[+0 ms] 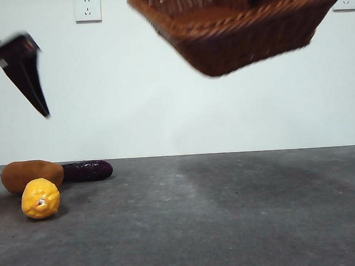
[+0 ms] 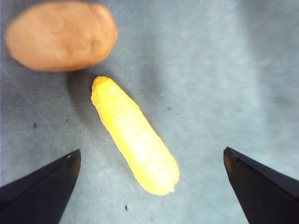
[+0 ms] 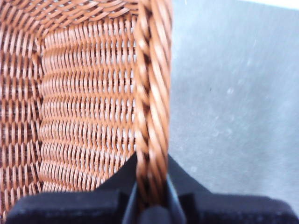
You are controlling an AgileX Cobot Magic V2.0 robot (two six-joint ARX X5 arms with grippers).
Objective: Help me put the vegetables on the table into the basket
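The orange-tan potato [image 1: 31, 174], the bumpy yellow vegetable [image 1: 41, 198] and the dark purple one [image 1: 87, 170] lie close together on the table [image 1: 229, 213] at the far left. My left gripper [image 1: 18, 129] hangs open above them. In the left wrist view its jaws [image 2: 152, 154] stand wide apart on either side of the yellow vegetable [image 2: 133, 133], with the potato [image 2: 60, 35] beside it. The purple one is out of that view. My right gripper [image 3: 152, 200] is shut on the braided rim of the wicker basket [image 3: 84, 116] and holds the basket [image 1: 244, 34] tilted, high above the table.
Two wall sockets [image 1: 87, 8] [image 1: 346, 2] sit on the white back wall. The dark grey table stretches from the vegetables to the right under the raised basket.
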